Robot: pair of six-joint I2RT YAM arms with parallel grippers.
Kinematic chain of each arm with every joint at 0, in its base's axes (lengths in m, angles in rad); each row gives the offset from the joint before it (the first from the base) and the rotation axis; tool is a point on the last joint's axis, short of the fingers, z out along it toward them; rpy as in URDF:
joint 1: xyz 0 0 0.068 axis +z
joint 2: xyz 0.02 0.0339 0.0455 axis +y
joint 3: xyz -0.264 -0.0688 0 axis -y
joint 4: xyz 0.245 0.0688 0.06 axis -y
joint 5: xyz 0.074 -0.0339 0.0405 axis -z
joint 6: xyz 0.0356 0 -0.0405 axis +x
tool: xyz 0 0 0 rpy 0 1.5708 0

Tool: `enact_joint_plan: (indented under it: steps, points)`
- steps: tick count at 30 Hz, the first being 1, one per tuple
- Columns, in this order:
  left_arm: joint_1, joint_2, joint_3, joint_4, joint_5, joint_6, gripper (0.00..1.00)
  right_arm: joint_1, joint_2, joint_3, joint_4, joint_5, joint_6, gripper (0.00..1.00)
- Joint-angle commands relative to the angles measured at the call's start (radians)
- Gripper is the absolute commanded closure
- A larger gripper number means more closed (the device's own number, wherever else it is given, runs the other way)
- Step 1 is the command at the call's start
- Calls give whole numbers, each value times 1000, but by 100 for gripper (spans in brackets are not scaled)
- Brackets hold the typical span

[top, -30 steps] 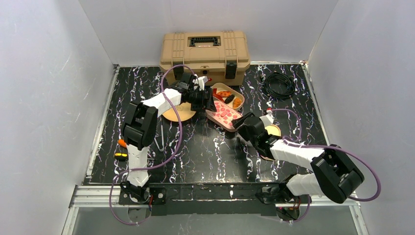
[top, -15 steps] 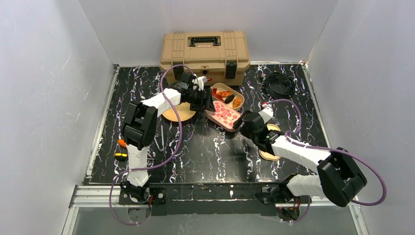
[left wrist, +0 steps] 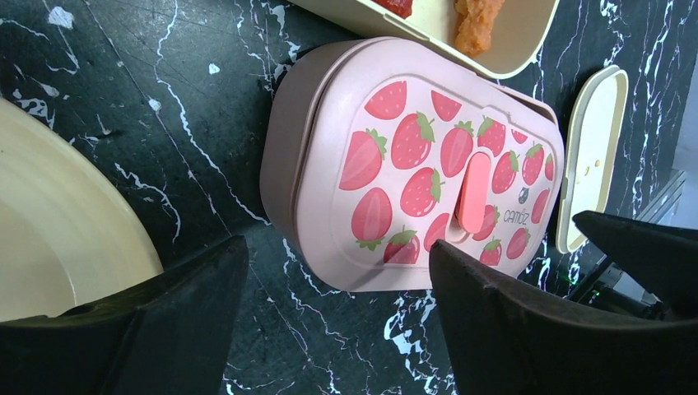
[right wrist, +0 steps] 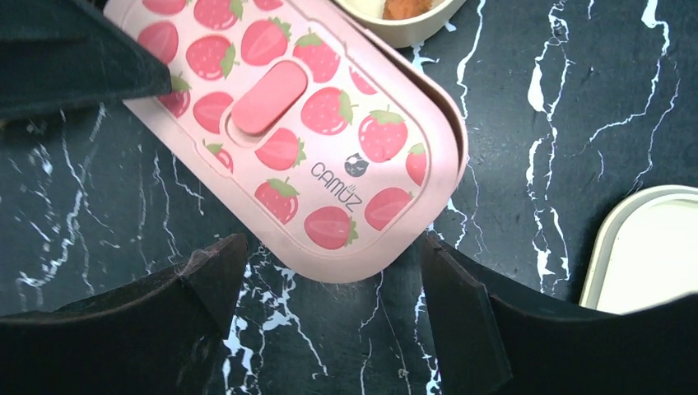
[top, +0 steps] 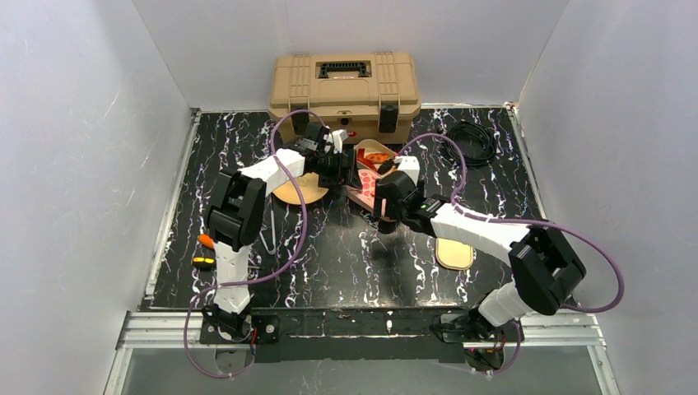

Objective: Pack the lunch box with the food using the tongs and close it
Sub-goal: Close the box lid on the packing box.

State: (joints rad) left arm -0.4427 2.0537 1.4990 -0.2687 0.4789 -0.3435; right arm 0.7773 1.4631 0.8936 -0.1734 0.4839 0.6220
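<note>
At the far left of the bench (top: 329, 255) lie a small orange piece (top: 203, 240) and, a little nearer the arm bases, a black-and-yellow item (top: 201, 262) too small to make out. Beside the left arm the metal tongs (top: 270, 230) lie flat on the bench, well apart from both arms' fingers. Just right of them sits a round tan plate (top: 298, 191).

The left gripper (left wrist: 337, 249) hovers at the plate's right edge, its fingers (left wrist: 165, 329) spread wide and holding nothing. One end of the pink lid (left wrist: 420, 164) (strawberry print, a plain pink tab in the middle) lies in the gap between them. Whether either finger touches it I cannot tell. The lid lies print-up on a deep pink box, just beside the cream lunch box tray (left wrist: 527, 37). The tray stands uncovered on the far side, toward the closed tan toolbox (top: 344, 86) at the back. Orange-red chunks (left wrist: 477, 20) sit inside the tray.

The right gripper (right wrist: 333, 245) faces the lid's opposite end, its fingers (right wrist: 494, 329) likewise wide apart and empty, with the rounded end of the lid between them. The two grippers are near enough that each wrist view catches a finger of the other.

Further right a cream inner lid (right wrist: 650, 247) lies flat on the bench, apart from the pink lid. A black cable (top: 469, 141) is coiled in the far right corner.
</note>
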Motion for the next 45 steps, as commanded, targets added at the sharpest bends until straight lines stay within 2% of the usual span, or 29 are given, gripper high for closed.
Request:
enact_joint_plan:
  steps: [1, 9, 21, 29, 37, 41, 45]
  points:
    - [-2, -19, 28, -27, 14, -10, 20, 40, 36, 59, -62, 70, -153, 15]
    - [-2, -14, 33, -40, 6, -2, 18, 85, 124, 135, -109, 128, -228, 16]
    - [-2, -13, 36, -41, 18, -8, 16, 88, 222, 228, -217, 276, -171, 16]
    - [-1, -3, 41, -40, 36, -14, 17, 88, 238, 220, -183, 180, -190, 13]
    - [-2, 20, 47, -38, 47, -12, 30, 87, 176, 249, -255, 84, -153, 12]
    - [-2, 15, 41, -30, 43, -11, 30, 88, 111, 238, -273, 9, -132, 12]
    - [-1, 8, 35, -23, 38, -9, 26, 76, 61, 240, -297, -15, -122, 9]
